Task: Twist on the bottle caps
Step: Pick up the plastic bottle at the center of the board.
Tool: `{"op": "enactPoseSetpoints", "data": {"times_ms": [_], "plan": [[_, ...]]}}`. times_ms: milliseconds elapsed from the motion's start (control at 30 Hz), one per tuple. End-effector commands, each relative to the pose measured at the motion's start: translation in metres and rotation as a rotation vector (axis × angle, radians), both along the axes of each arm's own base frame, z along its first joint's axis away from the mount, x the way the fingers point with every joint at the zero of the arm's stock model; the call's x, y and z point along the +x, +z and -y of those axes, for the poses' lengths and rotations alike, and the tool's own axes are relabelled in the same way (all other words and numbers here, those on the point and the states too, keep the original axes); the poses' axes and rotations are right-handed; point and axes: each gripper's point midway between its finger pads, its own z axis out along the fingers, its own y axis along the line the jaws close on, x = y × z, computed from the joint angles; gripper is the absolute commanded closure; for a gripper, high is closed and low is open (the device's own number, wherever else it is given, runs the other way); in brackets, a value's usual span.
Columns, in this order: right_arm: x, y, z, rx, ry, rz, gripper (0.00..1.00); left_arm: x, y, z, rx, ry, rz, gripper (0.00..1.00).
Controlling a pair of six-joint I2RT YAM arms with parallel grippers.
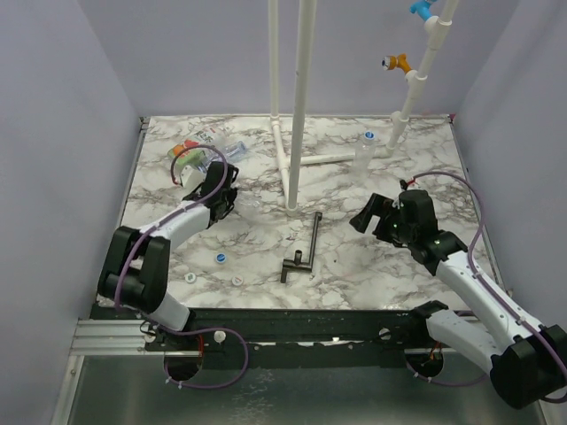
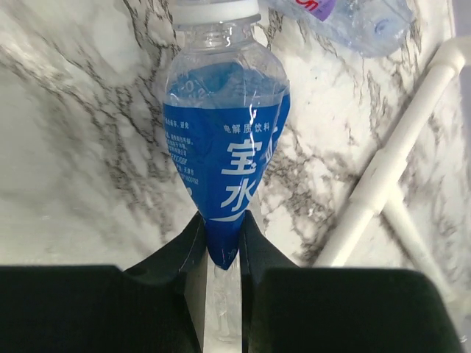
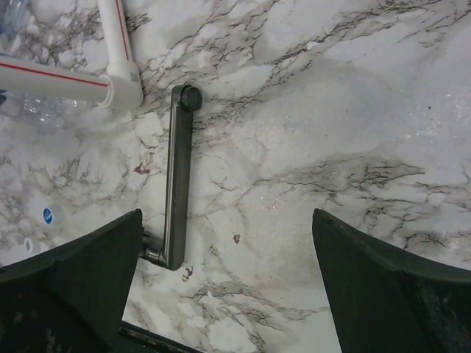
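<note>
We've got a white marble-pattern table with grey veins, boxed in by a left wall, back wall and right wall, all plain pale lavender. White pipes stand on the tabletop towards the back. A black bar and an aluminium rail run along the near edge. Lighting's soft and even, shadows faint.

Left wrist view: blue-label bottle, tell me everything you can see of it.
The bottle is small, thin clear plastic, with a blue label bearing white Chinese print. Its middle is crushed to a narrow wedge, pinched between the left gripper's black fingers. The far end carries a white cap or collar, cut off by the frame edge, so I cannot tell which. It seems to lie on the marble table. A second bottle lies just beyond; contact unclear.
</note>
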Motion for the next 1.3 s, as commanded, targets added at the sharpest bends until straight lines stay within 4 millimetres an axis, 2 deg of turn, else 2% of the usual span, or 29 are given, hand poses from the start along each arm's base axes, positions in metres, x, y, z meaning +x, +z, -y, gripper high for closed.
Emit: {"op": "enactPoseSetpoints", "data": {"times_ms": [0, 133, 267, 400, 467, 633, 700, 833, 967, 1133, 1267], "plan": [[-0.010, 0.008, -0.021, 0.037, 0.136, 0.010, 0.01, -0.033, 0.044, -0.026, 0.321, -0.237, 0.002, 1.00], [-0.018, 0.010, -0.044, 0.049, 0.186, 0.019, 0.04, -0.047, 0.095, -0.040, 0.545, -0.417, 0.048, 1.00], [-0.030, 0.007, -0.076, 0.002, 0.227, 0.026, 0.06, -0.063, 0.146, -0.057, 0.715, -0.483, 0.109, 1.00], [-0.046, 0.003, -0.124, -0.039, 0.308, 0.033, 0.15, -0.078, 0.201, -0.068, 0.830, -0.493, 0.211, 1.00], [-0.052, 0.000, -0.147, -0.068, 0.344, 0.038, 0.19, -0.089, 0.221, -0.079, 0.889, -0.474, 0.228, 1.00], [-0.060, -0.002, -0.211, -0.124, 0.466, 0.069, 0.29, -0.119, 0.259, -0.097, 0.964, -0.436, 0.277, 1.00], [-0.059, -0.007, -0.234, -0.132, 0.510, 0.052, 0.35, -0.127, 0.270, -0.101, 0.973, -0.424, 0.303, 1.00], [-0.063, -0.028, -0.276, -0.217, 0.610, 0.047, 0.33, -0.136, 0.281, -0.104, 0.983, -0.421, 0.335, 1.00], [-0.060, -0.037, -0.313, -0.242, 0.693, 0.057, 0.32, -0.141, 0.287, -0.100, 0.962, -0.430, 0.373, 1.00], [-0.047, -0.052, -0.347, -0.328, 0.749, 0.090, 0.34, -0.143, 0.297, -0.101, 0.973, -0.424, 0.391, 1.00], [-0.047, -0.067, -0.370, -0.359, 0.799, 0.085, 0.39, -0.145, 0.307, -0.104, 0.996, -0.415, 0.400, 1.00]]}}
